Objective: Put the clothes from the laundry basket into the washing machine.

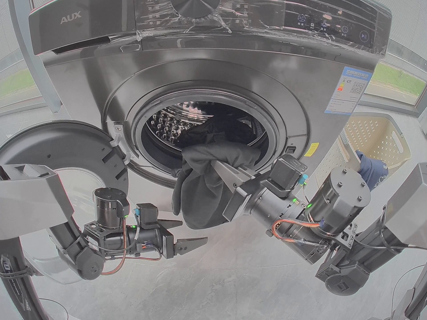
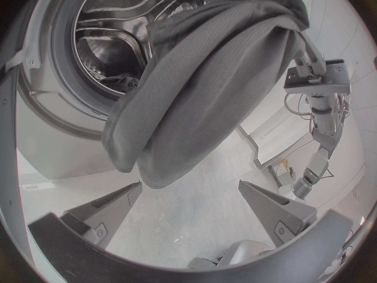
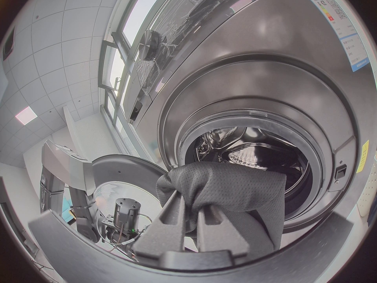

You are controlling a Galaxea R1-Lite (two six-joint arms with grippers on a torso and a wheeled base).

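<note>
Garment [image 1: 200, 192], dark, hangs before the washing machine's [image 1: 249, 76] lower door rim, pinched by the right gripper [image 1: 216, 165]; left gripper [image 1: 194, 231] spread wide below. Left wrist view: garment [image 2: 204, 83] above the parted left gripper [image 2: 189, 183]. Right wrist view: right gripper [image 3: 191, 213] clamps its fold

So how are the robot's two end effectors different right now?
The right end effector is shut on a dark grey mesh cloth; the left end effector is open and empty. The right one is up at the grey washing machine's round opening; the left one sits lower, near the open round door. Both are dark grey and pointed.
</note>
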